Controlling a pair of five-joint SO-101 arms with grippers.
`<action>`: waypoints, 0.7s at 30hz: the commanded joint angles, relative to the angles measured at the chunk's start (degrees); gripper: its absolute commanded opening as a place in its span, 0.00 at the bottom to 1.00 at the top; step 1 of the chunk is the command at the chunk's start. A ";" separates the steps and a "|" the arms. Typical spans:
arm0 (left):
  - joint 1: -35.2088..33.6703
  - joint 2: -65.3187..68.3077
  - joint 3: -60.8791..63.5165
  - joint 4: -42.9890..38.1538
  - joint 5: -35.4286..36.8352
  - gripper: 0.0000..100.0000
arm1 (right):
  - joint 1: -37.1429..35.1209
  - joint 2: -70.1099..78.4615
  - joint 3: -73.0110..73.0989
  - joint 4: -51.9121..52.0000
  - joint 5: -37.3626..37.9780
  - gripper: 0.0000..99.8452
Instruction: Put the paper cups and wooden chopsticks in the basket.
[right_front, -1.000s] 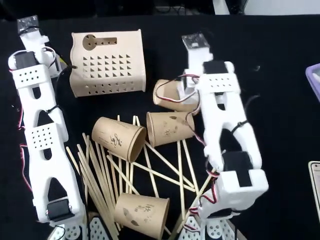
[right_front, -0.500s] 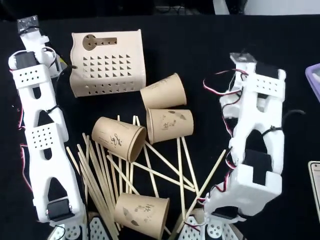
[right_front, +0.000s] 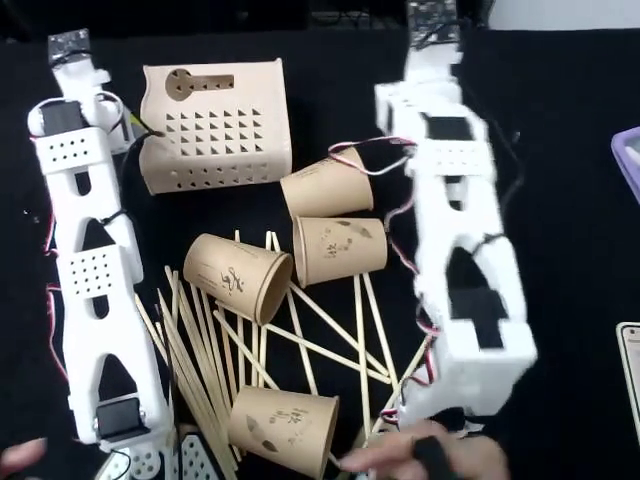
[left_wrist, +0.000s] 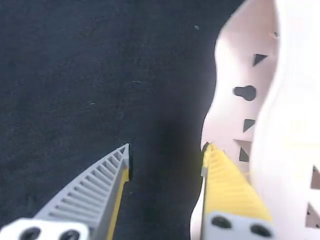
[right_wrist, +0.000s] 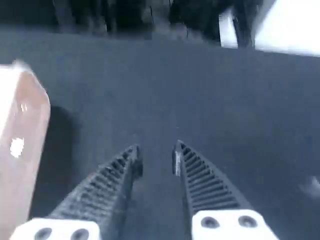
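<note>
We see the left gripper (left_wrist: 165, 155) standing well open over the black table (left_wrist: 75, 75), its two fingers wide apart with nothing between them. The basket (left_wrist: 280, 100) lies on its side just beside this gripper, next to the yellow-faced finger (left_wrist: 230, 185). That finger's tip is right at the perforated wall, but we cannot tell whether they touch. The right gripper (right_wrist: 156, 152) is only slightly open, with a narrow gap between its ribbed tips, and it holds nothing. Bare black cloth lies ahead of it, and a rounded tan corner of the basket (right_wrist: 20, 125) shows off to one side, well apart from it. In the high view both arms stretch toward the far side of the table, and the basket lies between the two grippers, much closer to the left one. The paper cups (right_front: 338, 250) are all behind the grippers, back toward the arm bases, four of them on their sides. One cup (right_front: 325, 185) is just beside the basket's corner and alongside the right arm, with a second right behind it. A third cup (right_front: 237, 275) lies between the arms, and the last cup (right_front: 283, 420) is nearest the bases. The chopsticks (right_front: 300, 340) lie loose and crossed under and around the three rear cups. None are in the basket or in either gripper.
</note>
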 joint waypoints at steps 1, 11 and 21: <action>3.38 -1.93 -1.36 0.18 -0.18 0.23 | -4.75 6.11 -2.95 -17.76 -1.05 0.12; 11.47 -1.76 -1.36 -0.26 -0.18 0.23 | -7.03 15.96 -27.38 2.81 -1.58 0.12; 12.00 -1.41 -1.19 -1.85 -0.18 0.23 | -8.44 26.33 -39.96 6.51 1.93 0.12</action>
